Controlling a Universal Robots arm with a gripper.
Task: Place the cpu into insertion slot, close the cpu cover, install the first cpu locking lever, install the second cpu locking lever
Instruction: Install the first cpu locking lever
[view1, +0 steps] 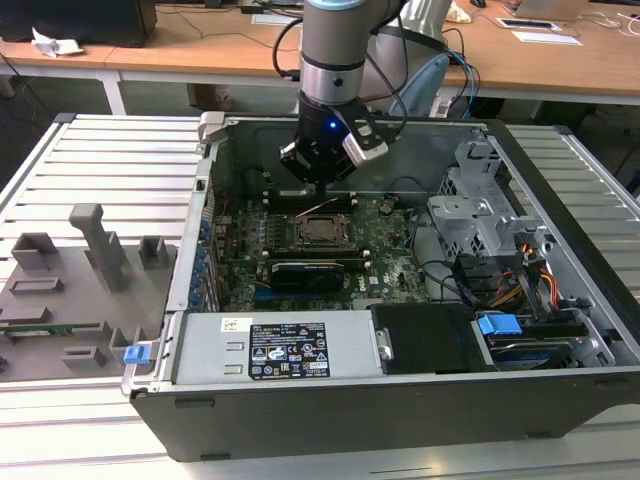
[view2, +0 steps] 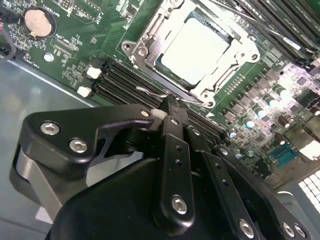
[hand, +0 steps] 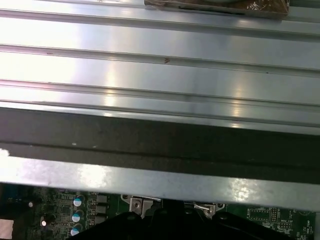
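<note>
Currently: gripper (view2: 169, 104) pinched closed, nothing seen btwn tips, tip at locking lever (view2: 150, 92) wire. Task item cpu (view2: 197, 47) seated in socket under cpu cover (view2: 145, 37) (cover down), 6 o'clock from gripper in exterior view. Lever axis runs along socket edge nearest tip.
</note>
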